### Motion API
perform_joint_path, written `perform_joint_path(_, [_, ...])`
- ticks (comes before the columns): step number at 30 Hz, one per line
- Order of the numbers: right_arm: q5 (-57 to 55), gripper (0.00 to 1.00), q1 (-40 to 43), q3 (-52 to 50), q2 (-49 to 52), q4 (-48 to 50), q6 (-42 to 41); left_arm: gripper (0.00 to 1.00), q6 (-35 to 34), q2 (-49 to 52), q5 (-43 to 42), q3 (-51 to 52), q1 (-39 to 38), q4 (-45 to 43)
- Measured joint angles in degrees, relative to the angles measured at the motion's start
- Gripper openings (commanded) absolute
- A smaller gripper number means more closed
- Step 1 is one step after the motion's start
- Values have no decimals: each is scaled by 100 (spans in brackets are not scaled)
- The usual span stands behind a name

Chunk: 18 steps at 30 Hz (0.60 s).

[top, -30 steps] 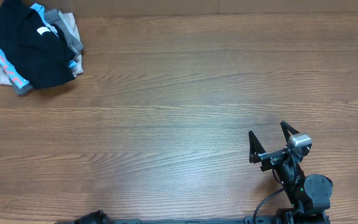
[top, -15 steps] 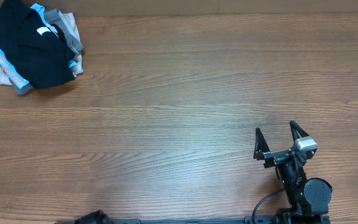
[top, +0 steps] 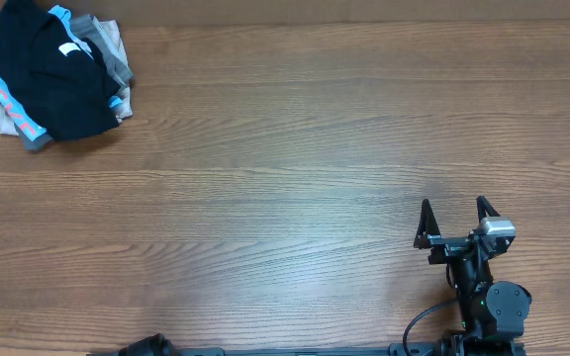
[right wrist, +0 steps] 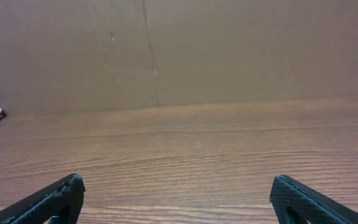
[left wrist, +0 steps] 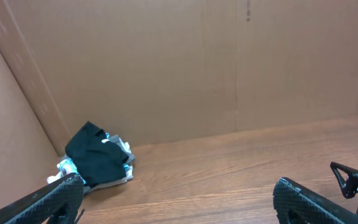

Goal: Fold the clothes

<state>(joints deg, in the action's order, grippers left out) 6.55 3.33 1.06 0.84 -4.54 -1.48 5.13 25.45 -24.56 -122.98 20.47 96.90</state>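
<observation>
Overhead: a wide brown wood-grain desk (top: pixel 285 148) fills the view, with a small heap of clothing at the desk's far left corner.
Task garment: the large plain black soft-fabric garment (top: pixel 43 84) lies crumpled on top of that heap, a small white label (top: pixel 68 48) showing at its neck.
Under it: a light blue fabric edge (top: pixel 59 14) and a grey garment (top: pixel 119 64) stick out from beneath the black one, touching it.
Right pincer (top: pixel 453 204): it sits at the desk's near right edge, well apart from the heap, with its two black fingers spread wide and nothing between them.
Right wrist: the right pincer's fingers (right wrist: pixel 48 199) stand far apart over bare desk wood.
Left wrist: the left pincer (left wrist: pixel 176 199) is spread wide as well and grips nothing.
Left wrist, farther off: the black garment sits on the heap at the desk's far left, against a plain brown cardboard wall (left wrist: pixel 166 62) that stands along the desk's far edge.
Left arm in overhead: only a dark part shows at the desk's near edge; its pincer is outside that view.
</observation>
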Motion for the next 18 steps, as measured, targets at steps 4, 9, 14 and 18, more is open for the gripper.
perform_joint_path(4, [-20, 100, 0, 0, 0, 2, 0, 100, 0, 0, 0, 0, 0, 0])
perform_joint_path(9, [-52, 100, 2, 0, 0, -2, 0, 100, 0, 0, 0, 0, 0, 0])
perform_joint_path(14, [-63, 100, 2, 0, 0, 0, 2, 100, 0, 0, 0, 0, 0, 0])
perform_joint_path(18, [-61, 100, 0, 0, 0, 0, 0, 100, 0, 0, 0, 0, 0, 0])
